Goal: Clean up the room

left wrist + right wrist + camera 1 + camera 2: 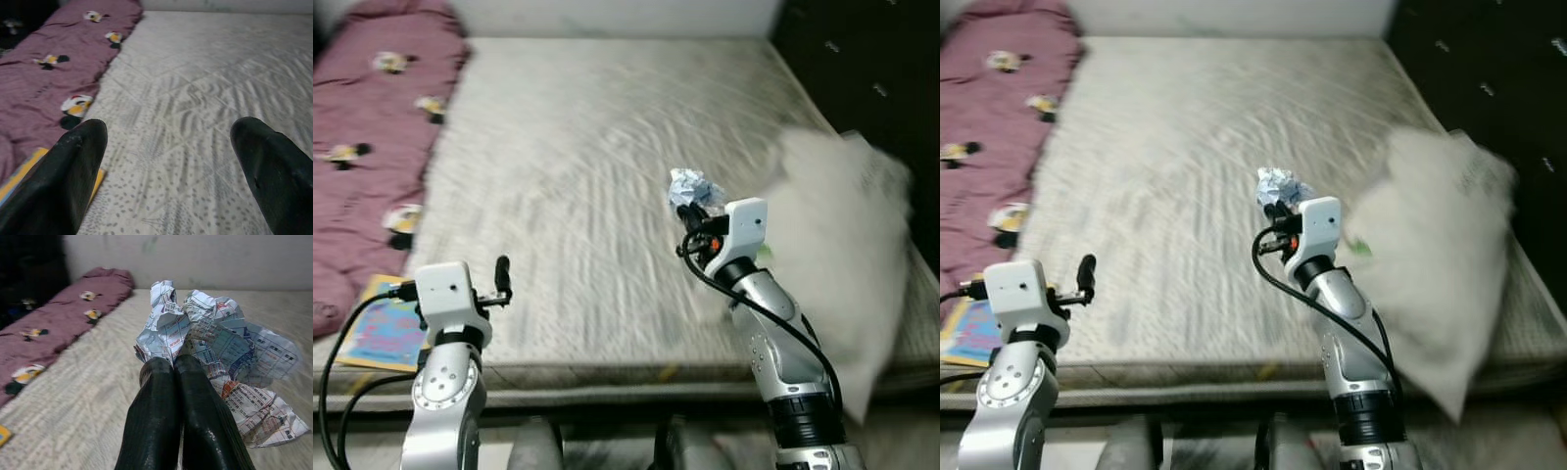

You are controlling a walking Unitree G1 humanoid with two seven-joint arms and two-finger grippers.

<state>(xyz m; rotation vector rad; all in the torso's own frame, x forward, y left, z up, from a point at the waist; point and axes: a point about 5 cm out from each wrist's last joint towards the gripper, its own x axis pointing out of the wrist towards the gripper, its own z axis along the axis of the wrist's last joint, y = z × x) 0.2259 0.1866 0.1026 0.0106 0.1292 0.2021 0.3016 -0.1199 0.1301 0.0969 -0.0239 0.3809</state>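
Before us lies a wide bed with a pale quilted mattress cover [597, 176], and we read it from its left edge across. Along that left edge runs a rumpled maroon blanket with small cartoon prints [367, 127]; at the near left corner a flat yellow and blue picture book [374, 328] lies beside it. Our left tool [501, 277] hovers above the near edge beside the book, its two black fingers [73, 161] spread wide with nothing between them, probably kept ready for the next item. Further right, our right tool [172, 366] is raised above the middle of the mattress, fingers pressed together on a crumpled ball of printed white paper [693, 186], held clear of the bedding, likely for carrying off as rubbish. We see no bin or other container. A blurred white pillow [837, 255] leans over the near right corner.
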